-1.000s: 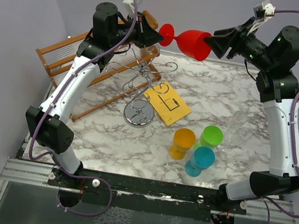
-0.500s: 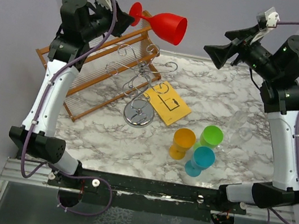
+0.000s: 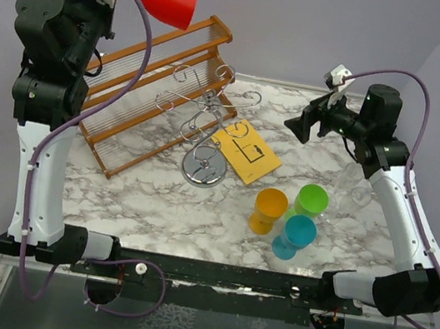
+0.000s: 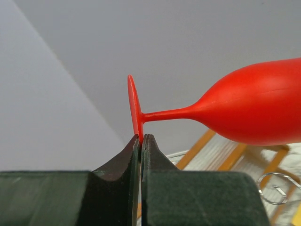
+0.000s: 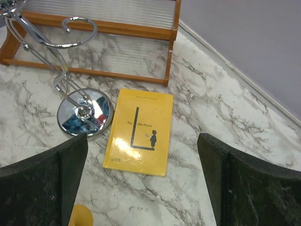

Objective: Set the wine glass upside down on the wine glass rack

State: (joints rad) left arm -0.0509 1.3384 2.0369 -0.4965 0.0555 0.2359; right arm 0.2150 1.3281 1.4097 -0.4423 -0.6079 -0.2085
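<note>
The red wine glass (image 3: 168,0) is held high at the back left, lying sideways with its bowl to the right. My left gripper (image 4: 140,140) is shut on the edge of its round foot (image 4: 134,110); the stem and bowl (image 4: 256,109) reach right. The silver wire wine glass rack (image 3: 209,121) stands on its round shiny base (image 5: 85,113) mid-table, well below and right of the glass. My right gripper (image 3: 298,127) is open and empty above the table's right back, with its fingers (image 5: 63,169) wide apart.
A brown wooden slatted rack (image 3: 145,84) lies at the back left. A yellow book (image 3: 246,152) lies right of the wire rack's base. Orange (image 3: 269,210), green (image 3: 311,201) and blue (image 3: 295,235) cups and a clear glass (image 3: 352,182) stand at the front right.
The right gripper opened fully and moved down. The left arm carried the glass up and to the left, away from the right gripper.
</note>
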